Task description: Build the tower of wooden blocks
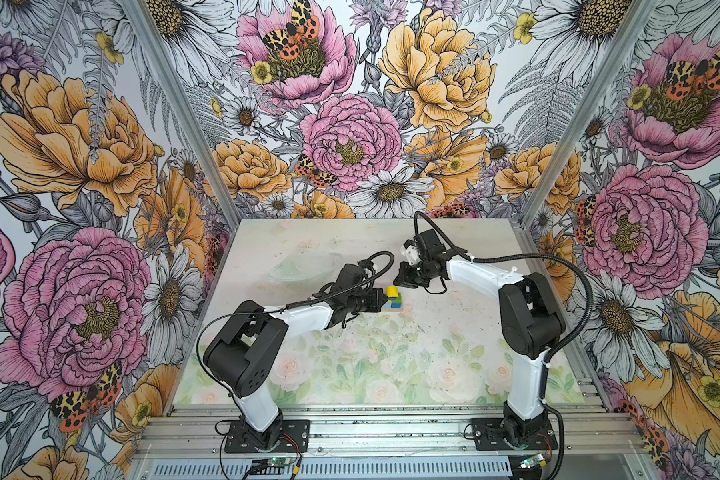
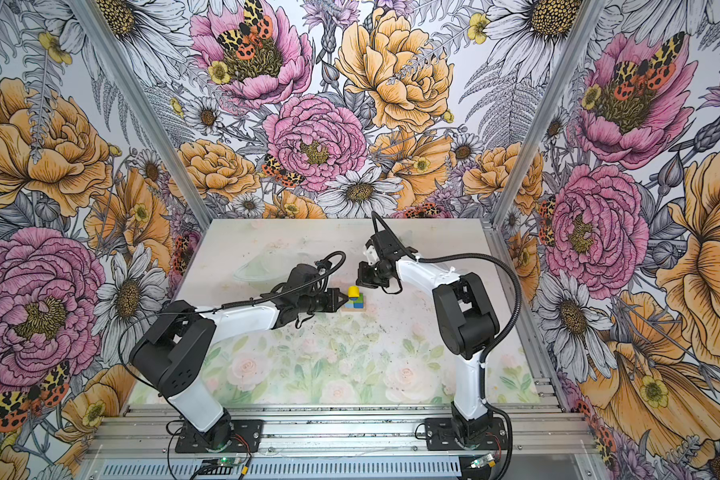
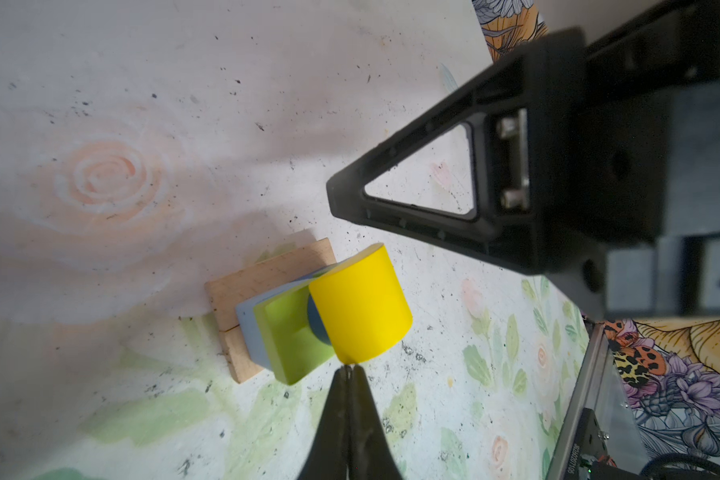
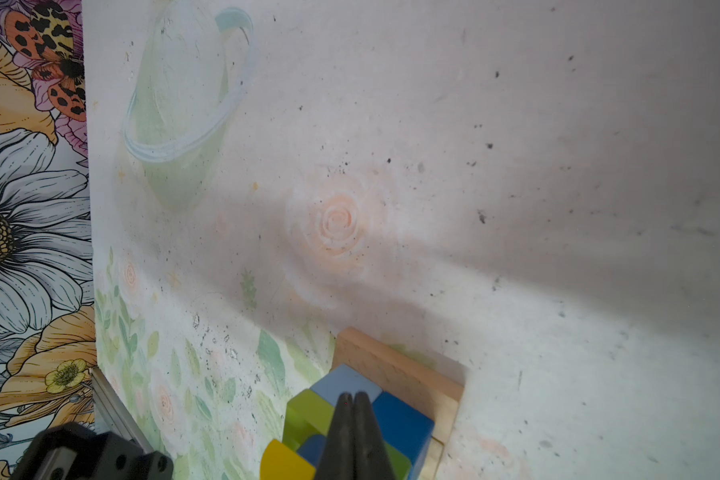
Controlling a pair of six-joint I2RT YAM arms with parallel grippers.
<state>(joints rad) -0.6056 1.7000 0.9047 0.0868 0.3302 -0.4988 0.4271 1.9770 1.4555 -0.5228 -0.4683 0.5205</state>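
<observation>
**Item:** wood block tower (image 1: pixel 393 300), standing on the desk (image 1: pixel 433 249).

**Make-up, base upward:** two tan bars (image 3: pixel 267 274) laid side by side; light blue cube and dark blue cube; a green layer (image 3: pixel 292 336); blue cylinder (image 3: pixel 314 320); yellow half-round (image 3: pixel 360 303) on top.

**Left gripper** (image 3: pixel 350 370)**:** jaws pressed together and empty, tips right at the half-round's lower edge. Whether they touch it cannot be told.

**Right gripper** (image 4: pixel 352 397)**:** jaws pressed together and empty, hovering just above the tower.

**Handling:** likely light, stiff, smooth-painted wood. The pieces are stacked loose, so a sideways nudge could topple them. Grip a piece by opposite flat faces, since the half-round's curved face may slip.
</observation>
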